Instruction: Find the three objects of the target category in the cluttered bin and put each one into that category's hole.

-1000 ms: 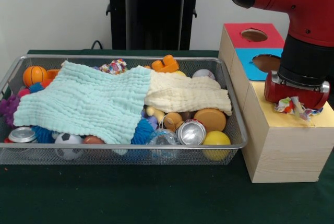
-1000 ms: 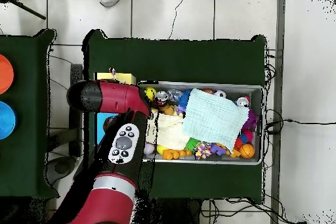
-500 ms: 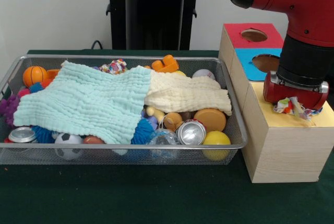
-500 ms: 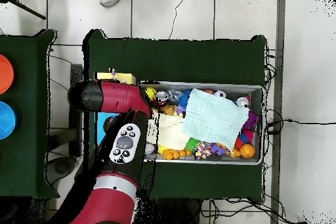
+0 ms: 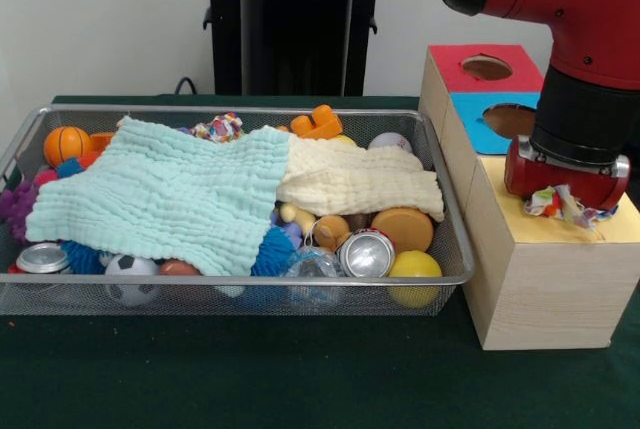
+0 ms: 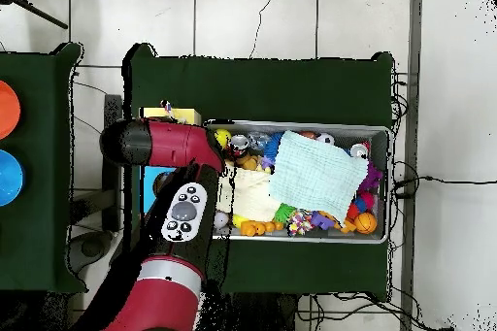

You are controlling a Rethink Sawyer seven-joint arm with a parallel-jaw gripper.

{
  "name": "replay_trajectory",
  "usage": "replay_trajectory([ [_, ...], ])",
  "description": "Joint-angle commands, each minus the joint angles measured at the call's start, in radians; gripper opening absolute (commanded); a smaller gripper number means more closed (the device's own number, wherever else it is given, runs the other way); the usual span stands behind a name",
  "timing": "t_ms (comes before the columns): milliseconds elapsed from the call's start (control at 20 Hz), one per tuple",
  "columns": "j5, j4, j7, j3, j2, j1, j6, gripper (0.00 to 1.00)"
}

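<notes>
right now the gripper grips a crumpled colourful toy over the yellow panel; centre it above the hole before letting go.

The green cloth and the cream cloth beside it cover most of the wire bin, so the toys beneath them are hidden; only those round the cloths' edges show. The soccer ball and blue spiky ball peek half out from under the green cloth. The arm hides the yellow section's hole on the wooden box, and whether anything grips the colourful scrap below it cannot be told. In the overhead view, the arm covers most of the box.
</notes>
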Motion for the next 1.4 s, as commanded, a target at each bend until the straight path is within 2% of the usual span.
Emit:
replay_trajectory([
  [50,-0.019,0.129,0.165,0.109,0.067,-0.041,-0.104,0.00],
  [250,-0.030,0.163,0.126,0.114,0.005,-0.049,-0.059,0.00],
  [550,-0.033,0.187,0.131,0.100,-0.016,-0.050,-0.043,0.00],
  [1150,-0.044,0.151,0.129,0.072,-0.026,-0.031,-0.036,0.00],
  [1400,-0.048,0.121,0.132,0.041,-0.057,-0.007,0.031,0.00],
])
